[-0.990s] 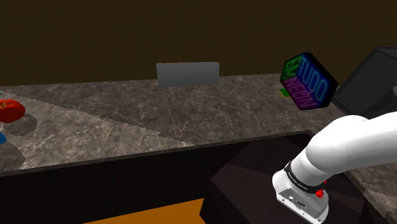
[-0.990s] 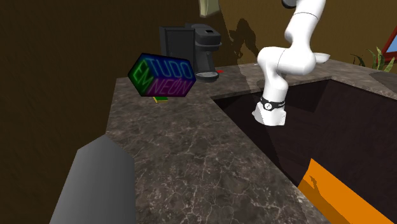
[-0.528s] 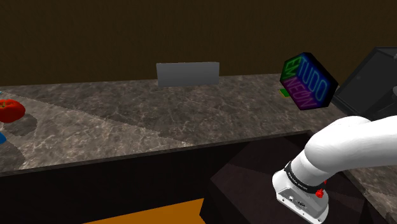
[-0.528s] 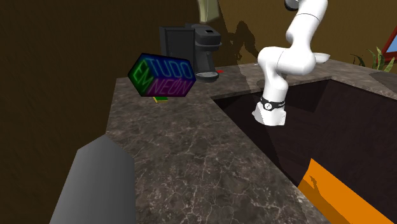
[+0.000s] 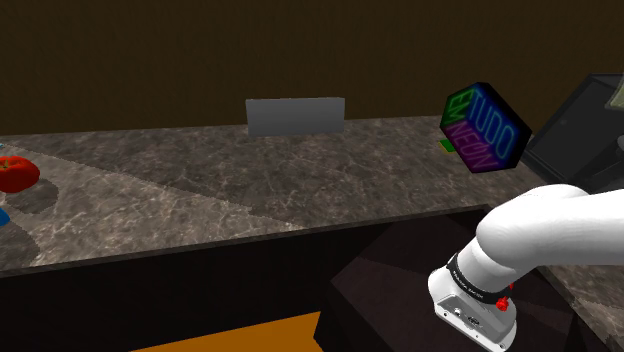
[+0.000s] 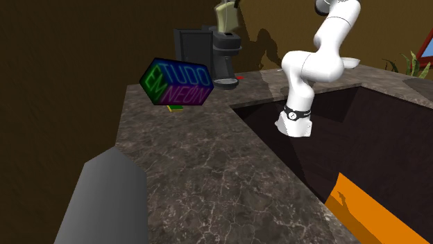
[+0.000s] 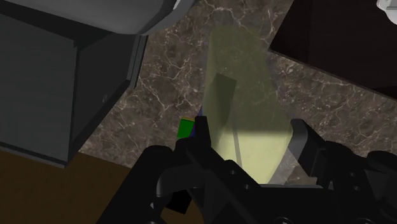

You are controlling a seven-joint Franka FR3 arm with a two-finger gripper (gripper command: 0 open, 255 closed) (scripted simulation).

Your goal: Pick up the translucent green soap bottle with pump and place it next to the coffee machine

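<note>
The translucent pale green soap bottle [image 7: 245, 95] is clasped between my two black fingers [image 7: 202, 135], so my gripper [image 7: 251, 137] is shut on it. It hangs in the air over the marbled countertop [image 7: 172, 70], close to the dark grey coffee machine [image 7: 63, 76]. From the second exterior view the bottle [image 6: 225, 15] hovers just above the coffee machine [image 6: 211, 52] at the back of the counter. A sliver of the bottle [image 5: 616, 95] shows at the shoulder view's right edge, over the coffee machine [image 5: 580, 125].
A black cube with neon lettering [image 6: 175, 83] stands on the counter before the coffee machine, over a small green item [image 7: 186, 127]. A dark recess [image 6: 333, 132] opens beside the counter, with an orange surface [image 6: 371, 218] below. A grey box [image 5: 296, 115] and a red object [image 5: 15, 172] sit further off.
The bottle has come down a little over the coffee machine, and now shows at the shoulder view's right edge. The arm's upper part has shifted slightly.
</note>
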